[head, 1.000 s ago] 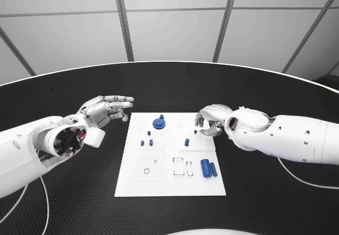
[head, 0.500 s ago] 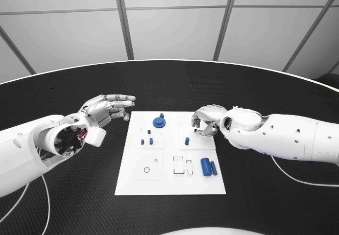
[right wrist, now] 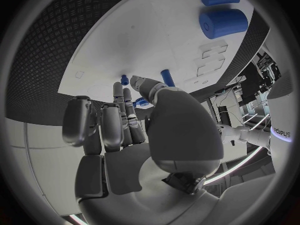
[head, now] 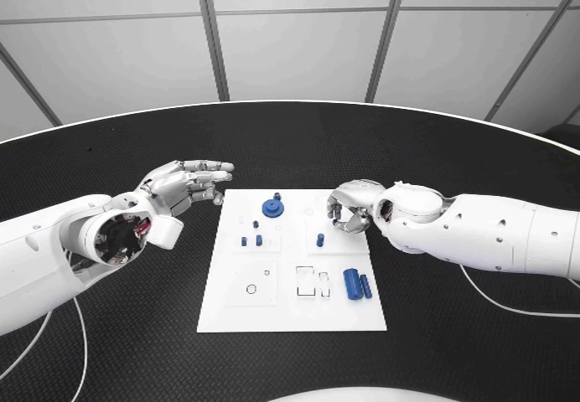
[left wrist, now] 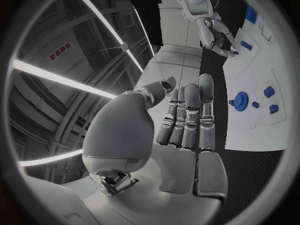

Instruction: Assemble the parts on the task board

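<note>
The white task board (head: 290, 306) lies mid-table. A blue gear-like part (head: 273, 208) stands at its far edge, with small blue pegs (head: 251, 242) and another peg (head: 319, 240) behind it. Two blue cylinders (head: 357, 286) lie near the board's right edge. My right hand (head: 353, 206) hovers over the far right corner, fingers half curled, with nothing seen in them; the wrist view shows the right hand (right wrist: 125, 130) above the peg (right wrist: 167, 77). My left hand (head: 183, 186) hangs left of the board with fingers stretched out, empty; the left hand (left wrist: 187, 120) faces the gear (left wrist: 239, 99).
The round black table (head: 121, 335) has a pale rim at the back. Empty slots (head: 313, 282) and a small hole (head: 251, 291) mark the board's near half. A cable (head: 520, 310) trails under my right arm.
My right hand has drifted slightly left and down over the board's far right corner. The left hand has barely moved.
</note>
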`<state>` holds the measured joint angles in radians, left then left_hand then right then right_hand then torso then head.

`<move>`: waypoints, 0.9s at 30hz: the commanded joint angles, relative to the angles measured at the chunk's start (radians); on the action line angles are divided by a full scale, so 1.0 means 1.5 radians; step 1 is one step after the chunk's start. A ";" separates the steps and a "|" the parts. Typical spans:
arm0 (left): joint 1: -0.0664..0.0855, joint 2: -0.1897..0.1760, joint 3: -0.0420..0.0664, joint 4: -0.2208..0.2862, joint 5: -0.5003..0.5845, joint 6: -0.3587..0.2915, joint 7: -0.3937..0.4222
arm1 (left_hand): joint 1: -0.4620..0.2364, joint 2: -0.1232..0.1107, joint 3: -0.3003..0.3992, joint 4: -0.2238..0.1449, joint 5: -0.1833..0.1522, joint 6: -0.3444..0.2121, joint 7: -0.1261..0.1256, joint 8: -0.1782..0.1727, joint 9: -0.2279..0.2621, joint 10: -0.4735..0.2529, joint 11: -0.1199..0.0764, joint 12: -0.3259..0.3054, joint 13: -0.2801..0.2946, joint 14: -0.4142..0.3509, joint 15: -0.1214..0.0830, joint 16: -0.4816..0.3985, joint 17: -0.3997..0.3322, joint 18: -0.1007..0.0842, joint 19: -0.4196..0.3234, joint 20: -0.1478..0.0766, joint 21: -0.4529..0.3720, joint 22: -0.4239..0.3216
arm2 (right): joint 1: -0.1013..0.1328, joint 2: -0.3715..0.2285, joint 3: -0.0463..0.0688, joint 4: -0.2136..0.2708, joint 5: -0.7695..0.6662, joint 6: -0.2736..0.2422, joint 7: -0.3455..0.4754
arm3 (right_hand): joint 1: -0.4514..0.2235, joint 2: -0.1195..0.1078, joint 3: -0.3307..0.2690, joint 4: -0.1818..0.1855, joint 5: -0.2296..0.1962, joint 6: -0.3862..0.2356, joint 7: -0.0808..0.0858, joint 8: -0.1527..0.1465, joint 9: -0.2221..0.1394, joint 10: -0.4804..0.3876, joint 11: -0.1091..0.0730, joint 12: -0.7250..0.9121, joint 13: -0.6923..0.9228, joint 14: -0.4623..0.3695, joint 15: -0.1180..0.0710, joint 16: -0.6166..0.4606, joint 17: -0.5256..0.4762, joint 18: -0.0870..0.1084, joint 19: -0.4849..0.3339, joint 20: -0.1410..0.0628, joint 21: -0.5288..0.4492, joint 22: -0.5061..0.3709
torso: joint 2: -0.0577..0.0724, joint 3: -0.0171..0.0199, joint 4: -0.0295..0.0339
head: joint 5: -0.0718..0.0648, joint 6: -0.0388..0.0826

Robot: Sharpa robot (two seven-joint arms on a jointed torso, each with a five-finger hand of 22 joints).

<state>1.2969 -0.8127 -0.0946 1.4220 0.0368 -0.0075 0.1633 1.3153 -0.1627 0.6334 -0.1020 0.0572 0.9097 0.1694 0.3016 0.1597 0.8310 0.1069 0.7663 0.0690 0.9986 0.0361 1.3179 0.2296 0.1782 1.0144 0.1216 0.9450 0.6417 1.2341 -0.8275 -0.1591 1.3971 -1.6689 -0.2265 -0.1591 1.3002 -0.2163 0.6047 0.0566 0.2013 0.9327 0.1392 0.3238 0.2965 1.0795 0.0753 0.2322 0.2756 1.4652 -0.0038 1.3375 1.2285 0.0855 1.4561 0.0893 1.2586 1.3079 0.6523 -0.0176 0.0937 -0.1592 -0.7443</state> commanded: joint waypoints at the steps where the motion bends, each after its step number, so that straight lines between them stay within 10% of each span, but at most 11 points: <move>1: 0.000 0.001 0.000 -0.001 0.000 0.000 -0.001 | -0.004 0.001 -0.005 -0.001 -0.001 0.002 0.002 -0.004 0.001 -0.001 0.002 -0.003 -0.001 -0.006 0.000 -0.004 -0.001 0.005 -0.004 0.002 -0.005 -0.001 | -0.002 0.001 0.000 -0.001 0.000 0.002 0.001 | 0.003 0.005 0.002 -0.005 0.004 0.005 0.000 0.003 0.001 0.008 0.001 -0.003 -0.002 0.025 -0.001 0.005 0.001 -0.011 0.008 0.000 0.004 0.015 | 0.000 0.0005 -0.0001 | 0.001 -0.001; 27: 0.000 0.003 0.000 -0.003 0.000 0.003 -0.007 | -0.002 0.003 -0.004 -0.001 -0.001 0.002 0.003 -0.005 0.001 -0.001 0.002 -0.004 -0.001 -0.006 0.000 -0.005 -0.001 0.005 -0.003 0.002 -0.006 -0.002 | -0.009 0.016 0.000 -0.018 0.000 0.009 0.005 | 0.028 0.036 0.021 -0.038 -0.017 0.039 -0.004 0.017 0.015 0.050 -0.008 -0.005 -0.017 0.026 -0.008 0.009 0.005 -0.013 0.011 -0.006 0.016 0.028 | 0.000 0.0001 0.0011 | 0.000 -0.005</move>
<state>1.2969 -0.8074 -0.0946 1.4176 0.0367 -0.0032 0.1526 1.3153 -0.1627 0.6306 -0.1049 0.0572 0.9096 0.1694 0.2983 0.1603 0.8310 0.1069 0.7664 0.0689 0.9987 0.0362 1.3157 0.2287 0.1782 1.0144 0.1216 0.9411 0.6396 1.2202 -0.8036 -0.1590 1.3698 -1.6689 -0.2123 -0.1506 1.3437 -0.1729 0.6368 0.0051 0.1789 0.9864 0.1321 0.3469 0.3177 1.1371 0.0755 0.2274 0.2508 1.4643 -0.0103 1.3454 1.2346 0.0855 1.4634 0.0819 1.2799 1.3077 0.6515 -0.0174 0.0945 -0.1585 -0.7516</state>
